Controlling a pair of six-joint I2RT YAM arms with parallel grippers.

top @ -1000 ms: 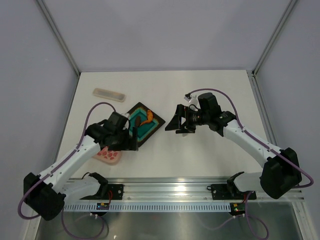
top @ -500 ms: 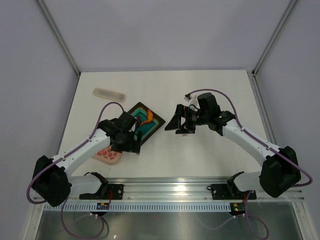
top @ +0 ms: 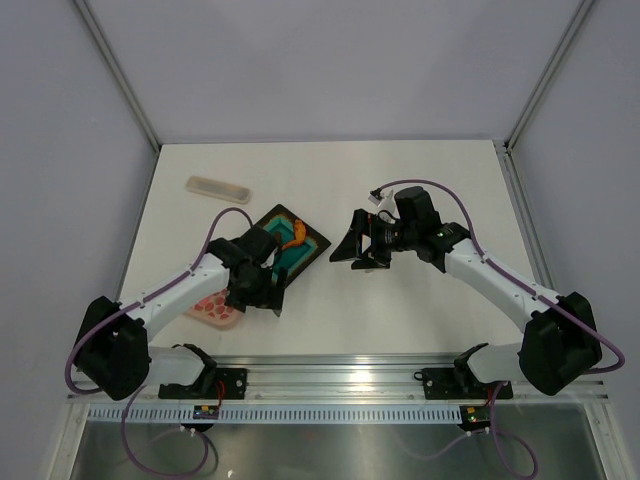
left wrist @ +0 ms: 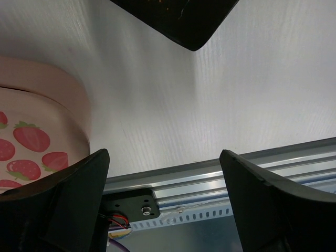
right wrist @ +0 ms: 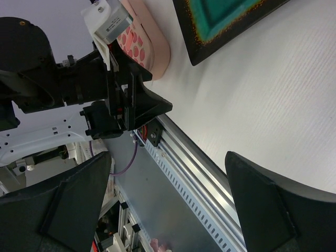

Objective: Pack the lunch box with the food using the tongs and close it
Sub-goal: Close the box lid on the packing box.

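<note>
The pink lunch box (top: 213, 309) with its strawberry-spotted lid lies at the near left, also in the left wrist view (left wrist: 37, 131) and the right wrist view (right wrist: 152, 50). An orange shrimp piece of the food (top: 296, 232) rests on the dark tray (top: 312, 241). My left gripper (top: 268, 300) hangs open just right of the box, fingers pointing down at the table, nothing between them (left wrist: 165, 202). My right gripper (top: 350, 258) is open and empty right of the tray (right wrist: 170, 205). The tongs are out of view.
A pale translucent case (top: 218, 187) lies at the back left. The dark tray's corner (left wrist: 181, 23) shows above the left fingers. The metal rail (top: 330, 375) runs along the near table edge, close under the left gripper.
The left arm has swung its gripper a little right and toward the near edge, beside the lunch box. The right arm has not moved.
</note>
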